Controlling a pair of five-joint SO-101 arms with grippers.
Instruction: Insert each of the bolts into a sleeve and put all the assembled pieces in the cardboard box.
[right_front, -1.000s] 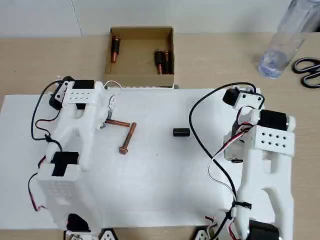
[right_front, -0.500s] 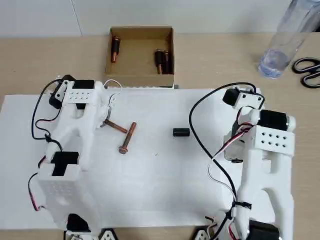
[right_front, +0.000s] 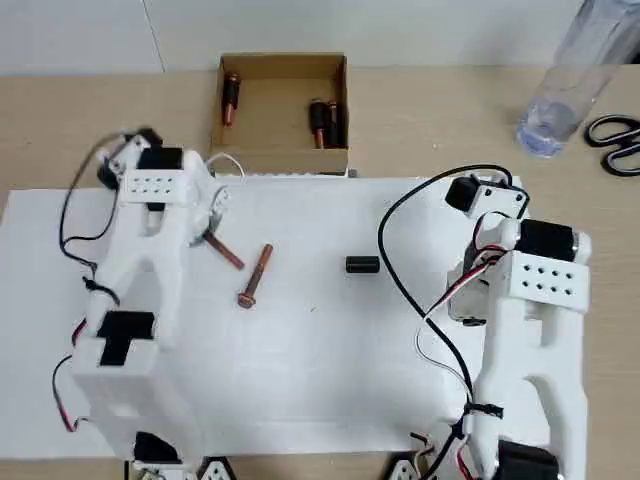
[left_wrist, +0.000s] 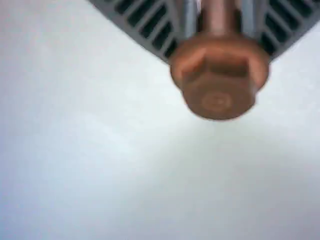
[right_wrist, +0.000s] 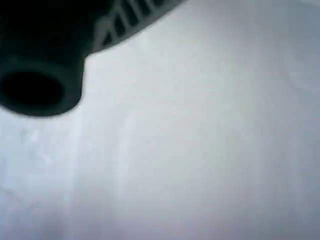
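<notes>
The high camera looks steeply down over the table (right_front: 420, 110); the 2 wrist cameras sit close above the white sheet (right_front: 330, 370), common to all 3 views; left faces a bolt (left_wrist: 218, 80) end-on, right a sleeve (right_wrist: 37, 85).

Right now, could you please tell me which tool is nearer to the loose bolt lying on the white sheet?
Left. The left tool, gripping another bolt, sits just beside the loose bolt; the right tool is far across the sheet, beyond the black sleeve.

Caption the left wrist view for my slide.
Left gripper clamps a copper bolt, hex head toward the camera, over the white sheet.
</notes>
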